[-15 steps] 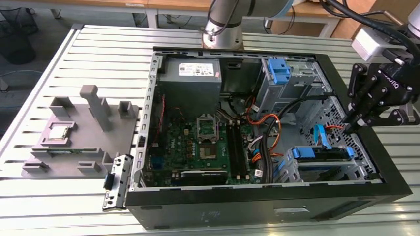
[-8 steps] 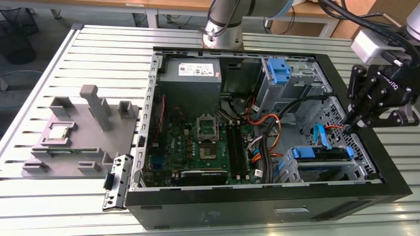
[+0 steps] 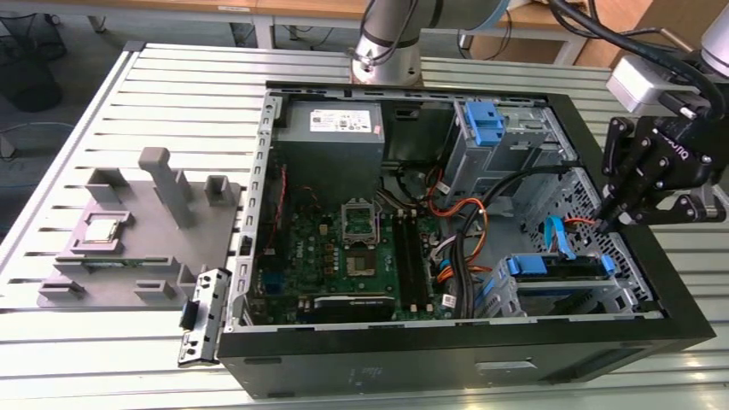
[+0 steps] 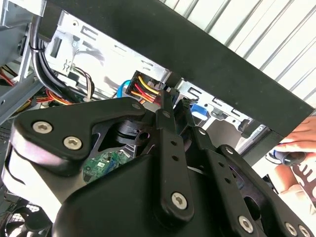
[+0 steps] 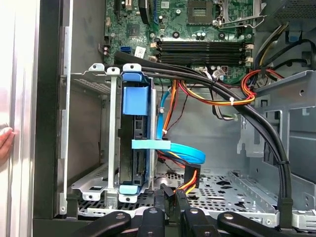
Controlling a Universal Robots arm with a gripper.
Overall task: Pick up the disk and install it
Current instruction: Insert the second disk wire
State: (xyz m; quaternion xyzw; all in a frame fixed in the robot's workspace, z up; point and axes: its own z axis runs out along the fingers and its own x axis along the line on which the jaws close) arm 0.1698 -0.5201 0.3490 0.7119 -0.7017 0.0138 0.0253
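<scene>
— What's that right up against the lens?

— The gripper [image 4: 173, 106], all matte black linkage bars with bright hex bolts. In the second wrist view its narrow tips come together on a small black connector fed by red, yellow and black wires [image 4: 144, 90]. The fingers [image 5: 178, 201] look pressed together around it, though the plug is mostly hidden behind them.

— And the disk?

— Already in the metal drive cage [image 3: 632, 286] at the case's corner, on the exterior view's right. In the first wrist view the disk [image 5: 134, 143] stands on edge, a dark slab framed by glossy blue plastic with a rounded tab at the near end. Its label I can't make out.

— The rest?

— A flat light-blue cable [image 5: 180, 154] curves past it. The green motherboard [image 3: 353, 248] lies in the open black computer case [image 3: 456, 350], on a ribbed aluminium table [image 3: 148, 77]. A grey moulded fixture [image 3: 125, 231] sits on the exterior view's left. Someone's hand [image 4: 296, 148] shows at the edge, cut off.
</scene>
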